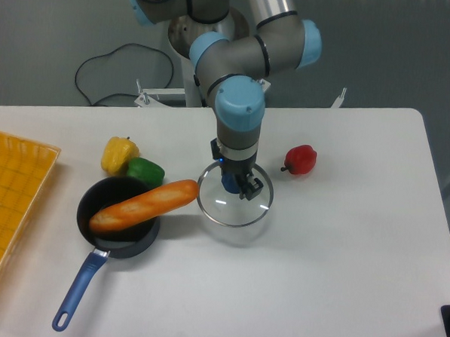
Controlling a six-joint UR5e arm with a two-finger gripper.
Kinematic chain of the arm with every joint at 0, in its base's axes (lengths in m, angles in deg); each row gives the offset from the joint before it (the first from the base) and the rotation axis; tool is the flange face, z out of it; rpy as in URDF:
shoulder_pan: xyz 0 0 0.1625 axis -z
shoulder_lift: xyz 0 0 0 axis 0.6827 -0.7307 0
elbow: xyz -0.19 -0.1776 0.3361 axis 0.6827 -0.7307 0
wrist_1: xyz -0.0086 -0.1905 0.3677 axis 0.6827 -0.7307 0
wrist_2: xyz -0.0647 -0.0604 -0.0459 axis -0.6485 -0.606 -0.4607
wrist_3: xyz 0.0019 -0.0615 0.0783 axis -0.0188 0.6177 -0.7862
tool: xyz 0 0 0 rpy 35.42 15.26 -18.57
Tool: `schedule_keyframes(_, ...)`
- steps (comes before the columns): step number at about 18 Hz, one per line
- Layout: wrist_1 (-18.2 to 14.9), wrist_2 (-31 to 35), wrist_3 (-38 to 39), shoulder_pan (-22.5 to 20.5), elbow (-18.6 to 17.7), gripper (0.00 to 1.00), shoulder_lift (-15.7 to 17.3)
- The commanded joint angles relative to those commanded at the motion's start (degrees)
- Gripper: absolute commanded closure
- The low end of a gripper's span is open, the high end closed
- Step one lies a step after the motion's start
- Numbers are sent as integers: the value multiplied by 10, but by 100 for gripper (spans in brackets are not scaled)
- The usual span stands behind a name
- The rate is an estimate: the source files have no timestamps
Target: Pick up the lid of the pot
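Because the round clear glass pot lid (224, 208) offers only its blue central knob (229, 183) for grasping, the end effector (236, 183) stands directly above it, fingers apparently pinching the knob. The lid is held above the white tabletop (342, 242), just beside the black saucepan (84, 206).

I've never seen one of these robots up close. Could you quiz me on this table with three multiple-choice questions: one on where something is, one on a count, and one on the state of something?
1. Where is the bread loaf?
A) in the yellow tray
B) across the black pot
C) on the floor

2. How many peppers are on the table?
A) one
B) two
C) three

3. The glass pot lid is:
A) on the black pot
B) off the black pot, beneath the gripper
C) in the yellow tray

Answers:
1 B, the loaf lies over the pot's rim.
2 C, there is a yellow pepper, a green pepper and a red pepper.
3 B, the gripper holds its blue knob, to the right of the open pot.
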State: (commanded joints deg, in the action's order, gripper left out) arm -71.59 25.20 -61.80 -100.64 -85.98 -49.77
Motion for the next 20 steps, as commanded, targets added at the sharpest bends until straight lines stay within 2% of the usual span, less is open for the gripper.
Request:
schedule_keyframes(2,-4,-9,-4,-5,13,47,2)
schedule_keyframes(9,-55,-23,-4,-17,59,47,4)
schedule_keyframes(20,-56,-23,-4,-26,62,47,4)
